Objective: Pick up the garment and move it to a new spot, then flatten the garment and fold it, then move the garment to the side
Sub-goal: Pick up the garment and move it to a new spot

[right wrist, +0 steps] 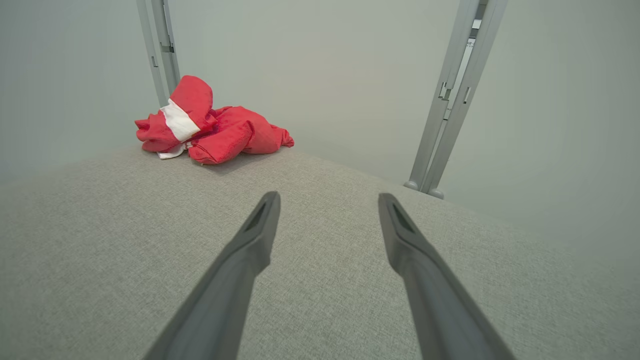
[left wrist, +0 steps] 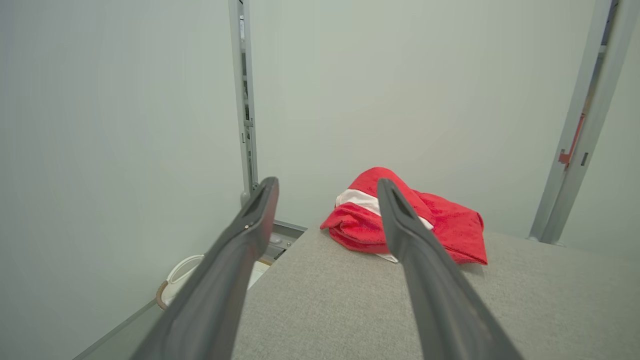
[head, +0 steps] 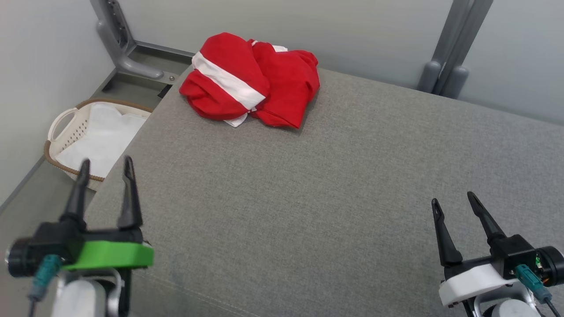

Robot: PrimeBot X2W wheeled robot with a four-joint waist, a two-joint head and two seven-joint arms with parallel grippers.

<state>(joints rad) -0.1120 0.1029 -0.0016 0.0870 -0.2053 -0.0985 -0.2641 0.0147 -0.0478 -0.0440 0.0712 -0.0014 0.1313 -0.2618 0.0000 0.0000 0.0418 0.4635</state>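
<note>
Left gripper [head: 106, 160] and right gripper [head: 453, 197]: both have jaws spread wide and hold nothing. They are poised above the near edge of the surface, one at each lower corner of the head view, with fingers pointing toward the far side.

Garment [head: 251, 81]: red with a white band, lying in a crumpled heap at the far left corner of the surface [head: 308, 198], well apart from both grippers. In the left wrist view it lies almost straight ahead, partly behind one finger. In the right wrist view it lies far off to the left. Its folds overlap, so sleeves and hem cannot be told apart.

Surroundings: beyond the left edge of the surface and lower down, a basket [head: 57, 132] holds what appears to be white cloth. Grey posts [head: 445, 57] stand against the pale wall behind.

Step in hand: the first, picking up the garment. It is judged not yet begun, as no grip has been made.

Next move: a long reach forward, probably by the left arm, which is nearer and better aligned, perhaps with a bend at the waist. The jaws should come down over a raised fold and close on cloth rather than on the surface beneath. They should then lift high enough for the heap to hang clear before it is carried toward the open middle.
</note>
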